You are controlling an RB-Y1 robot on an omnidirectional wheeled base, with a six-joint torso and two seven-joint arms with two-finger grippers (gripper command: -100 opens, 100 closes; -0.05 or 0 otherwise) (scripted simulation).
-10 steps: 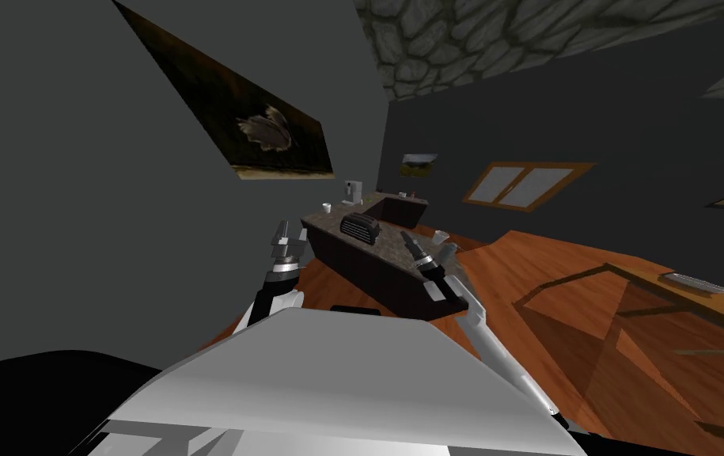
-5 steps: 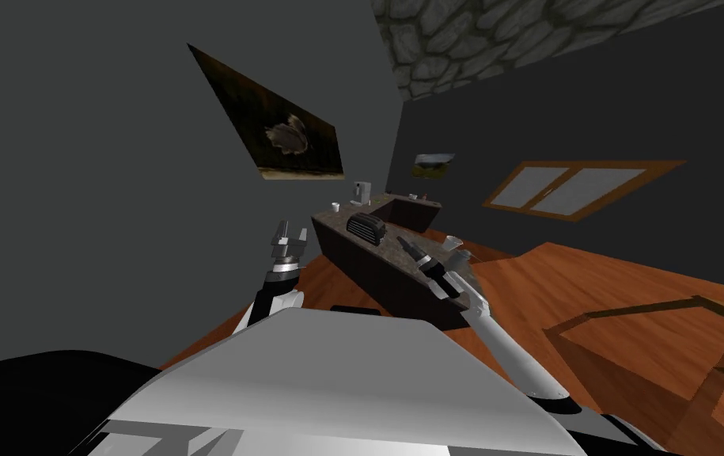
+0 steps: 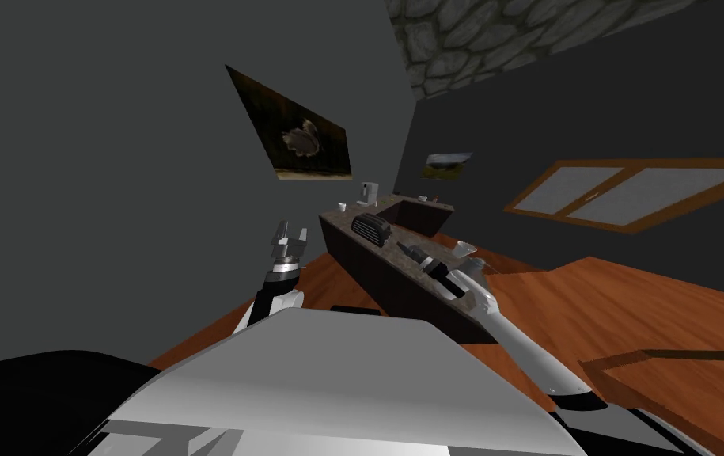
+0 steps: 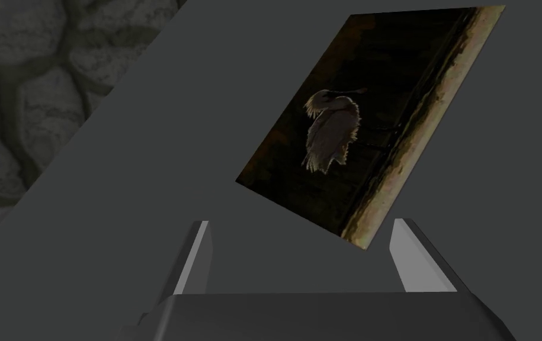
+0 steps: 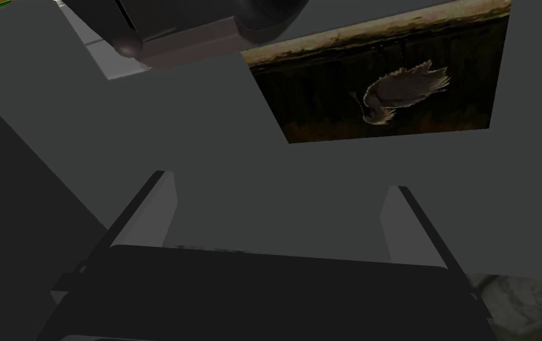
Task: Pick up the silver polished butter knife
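Observation:
A long dark counter with a speckled top stands ahead, a little to the right. On it sit a dark ribbed toaster, a white appliance and a few small white cups. My right gripper hangs open over the counter's near part, just short of the toaster; its fingers stand wide apart with nothing between them. A dark rounded object lies beyond them. My left gripper is raised left of the counter, open and empty.
A clear glass stands at the counter's right edge, near my right forearm. The floor is orange-brown wood. A grey wall with a bird picture runs along the left. A dark shadow on the floor shows at the lower right.
I have turned left, so the room has slid to the right in the head view. My right elbow now sits further out to the right. The left arm has kept its pose.

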